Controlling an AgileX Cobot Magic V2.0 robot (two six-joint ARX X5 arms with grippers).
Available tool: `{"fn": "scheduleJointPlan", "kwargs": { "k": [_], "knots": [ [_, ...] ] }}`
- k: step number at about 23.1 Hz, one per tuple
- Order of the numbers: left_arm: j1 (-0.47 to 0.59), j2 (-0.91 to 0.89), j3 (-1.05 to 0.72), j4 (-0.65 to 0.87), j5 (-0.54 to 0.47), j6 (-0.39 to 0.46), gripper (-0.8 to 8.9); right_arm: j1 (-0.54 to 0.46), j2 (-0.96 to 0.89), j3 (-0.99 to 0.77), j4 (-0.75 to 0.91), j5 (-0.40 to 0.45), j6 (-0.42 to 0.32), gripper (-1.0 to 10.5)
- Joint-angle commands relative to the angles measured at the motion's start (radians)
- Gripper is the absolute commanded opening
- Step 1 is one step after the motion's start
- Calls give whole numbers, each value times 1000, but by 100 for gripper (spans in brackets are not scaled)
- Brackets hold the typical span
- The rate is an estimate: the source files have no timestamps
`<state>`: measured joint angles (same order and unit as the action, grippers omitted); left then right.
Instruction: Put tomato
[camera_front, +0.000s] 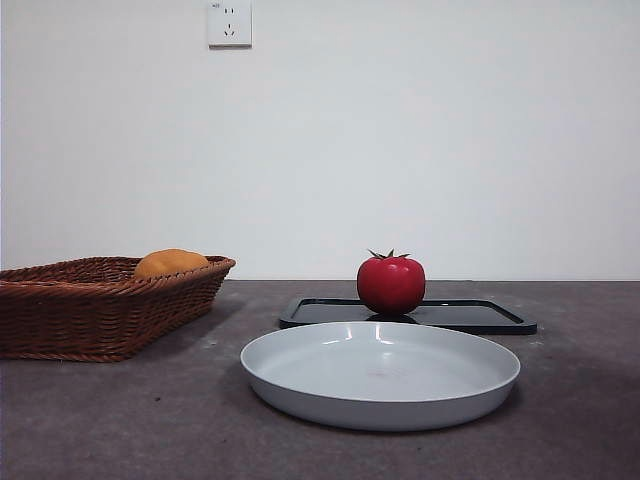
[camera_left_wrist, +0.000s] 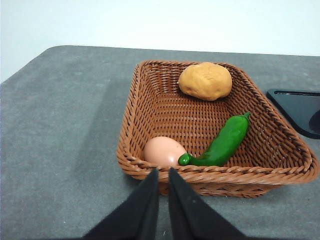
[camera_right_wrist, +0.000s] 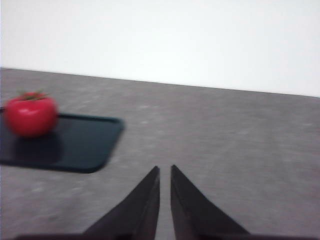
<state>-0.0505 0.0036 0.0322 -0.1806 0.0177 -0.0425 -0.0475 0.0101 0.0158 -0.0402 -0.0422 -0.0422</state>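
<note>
1. The tomato (camera_front: 391, 284) stands upright on the black tray (camera_front: 480, 316), centre-right of the front view, just behind the empty grey plate (camera_front: 380, 375).
2. The wicker basket (camera_front: 95, 305) sits at the left edge of that view; it holds an orange-yellow fruit (camera_left_wrist: 205, 80), a green pepper (camera_left_wrist: 222, 143) and an egg (camera_left_wrist: 164, 151).
3. The left gripper (camera_left_wrist: 163, 172) hangs near the basket's rim, jaws nearly together, holding nothing.
4. The right gripper (camera_right_wrist: 165, 170) is over bare table, well apart from the tomato, jaws likewise almost closed and empty.
</note>
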Motion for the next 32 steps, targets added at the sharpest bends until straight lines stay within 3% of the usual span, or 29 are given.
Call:
{"fn": "scheduleJointPlan", "kwargs": {
  "k": [1,4,11,32],
  "knots": [
    [1,0,-20,-7,-3,8,29,-10,-3,-6,-2,100,-13,30],
    [1,0,-20,-7,-3,8,29,-21,-6,-6,-23,132,-10,30],
    [1,0,-20,-7,-3,8,29,-22,-6,-6,-140,66,12,30],
    [1,0,-20,-7,-3,8,29,-20,-6,-5,-114,42,16,30]
  ]
}}
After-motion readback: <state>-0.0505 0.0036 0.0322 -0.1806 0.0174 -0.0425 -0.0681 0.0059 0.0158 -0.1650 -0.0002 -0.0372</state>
